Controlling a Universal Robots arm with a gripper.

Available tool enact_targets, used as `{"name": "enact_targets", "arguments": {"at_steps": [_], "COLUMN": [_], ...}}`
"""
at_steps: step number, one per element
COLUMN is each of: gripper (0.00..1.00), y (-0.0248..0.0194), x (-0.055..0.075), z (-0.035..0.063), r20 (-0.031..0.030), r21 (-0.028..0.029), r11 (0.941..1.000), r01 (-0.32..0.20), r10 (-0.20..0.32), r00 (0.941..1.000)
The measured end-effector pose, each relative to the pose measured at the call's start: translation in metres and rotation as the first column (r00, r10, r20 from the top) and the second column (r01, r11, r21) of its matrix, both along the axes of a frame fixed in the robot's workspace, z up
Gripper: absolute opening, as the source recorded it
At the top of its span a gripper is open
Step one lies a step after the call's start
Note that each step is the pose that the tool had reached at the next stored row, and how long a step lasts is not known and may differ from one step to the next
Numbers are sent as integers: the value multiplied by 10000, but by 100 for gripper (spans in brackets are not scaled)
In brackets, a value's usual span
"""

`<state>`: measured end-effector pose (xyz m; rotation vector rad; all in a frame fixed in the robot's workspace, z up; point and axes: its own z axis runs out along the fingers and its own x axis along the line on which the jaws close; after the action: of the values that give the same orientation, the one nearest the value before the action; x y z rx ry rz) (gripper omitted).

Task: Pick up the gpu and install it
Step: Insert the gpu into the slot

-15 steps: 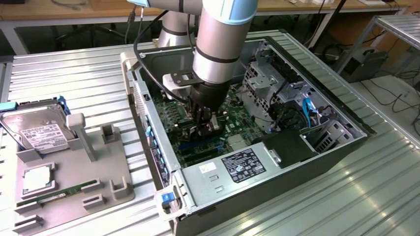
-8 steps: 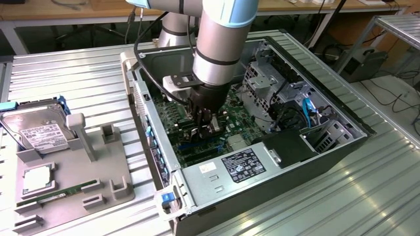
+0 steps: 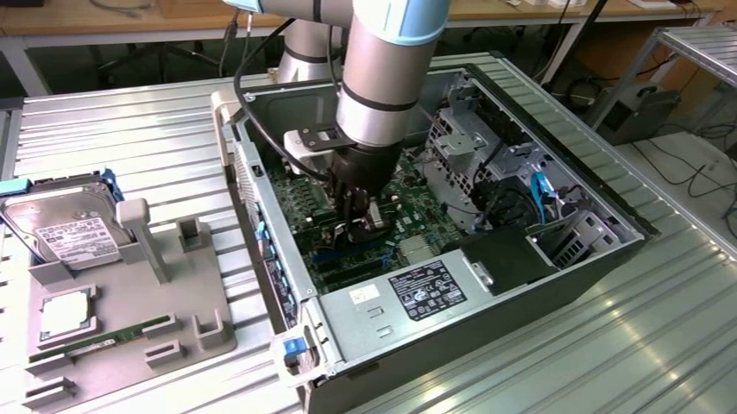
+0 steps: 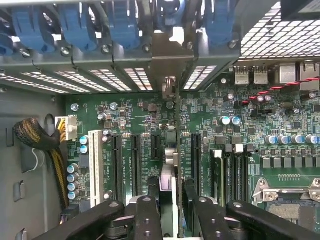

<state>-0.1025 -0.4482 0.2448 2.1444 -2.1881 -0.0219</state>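
1. So, exterior view first. The arm reaches down into the open PC case [image 3: 553,285], and the gripper [image 3: 359,220] sits low over the motherboard [image 3: 345,250], about mid-board. On the exterior view's left, the grey parts tray [image 3: 127,319] has the hard drive [image 3: 69,237] and the green RAM stick [image 3: 98,342] lying in it. The tall uprights in its middle have nothing between them. My read is that the pickup part is done and the card has made it into the case. From this angle I can't tell how wide the pincer is or make out the card under it.

2. Wrist view is much more useful. The gpu [image 4: 170,170] shows edge-on as a thin upright strip between the two black fingers [image 4: 147,215]. It stands in line with the PCIe slots [image 4: 135,160], and its pale bracket end reaches toward the rear slot openings of the case. It looks down in its slot, or very nearly. I can't confirm it's fully seated or latched, so that part is open.

3. Pincer state: the jaws are partway open and straddle the card, one finger on each side. There seems to be a sliver of dark gap on both sides, so I'd say it's not clamping. Whether a pad brushes the card, I can't tell.
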Motion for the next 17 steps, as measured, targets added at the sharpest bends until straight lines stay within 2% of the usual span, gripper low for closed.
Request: {"name": "enact_targets", "arguments": {"at_steps": [1,2,8,12,13,14,15,16,17], "gripper": [32,39,39,39,37,31,31,25,25], "y": [1,1,21,48,52,55,58,61,62], "x": [0,0,-1,-1,-1,-1,-1,-1,-1], "z": [0,0,73,226,265,280,293,315,335], "r20": [2,2,2,1,1,2,2,1,2], "r21": [-1,0,0,-2,-1,-1,0,-1,0], "r11": [10000,10000,10000,10000,10000,10000,10000,10000,10000], "r01": [-2,-1,0,-1,0,-1,0,0,-1], "r10": [2,1,0,1,0,1,0,0,1], "r00": [10000,10000,10000,10000,10000,10000,10000,10000,10000]}}
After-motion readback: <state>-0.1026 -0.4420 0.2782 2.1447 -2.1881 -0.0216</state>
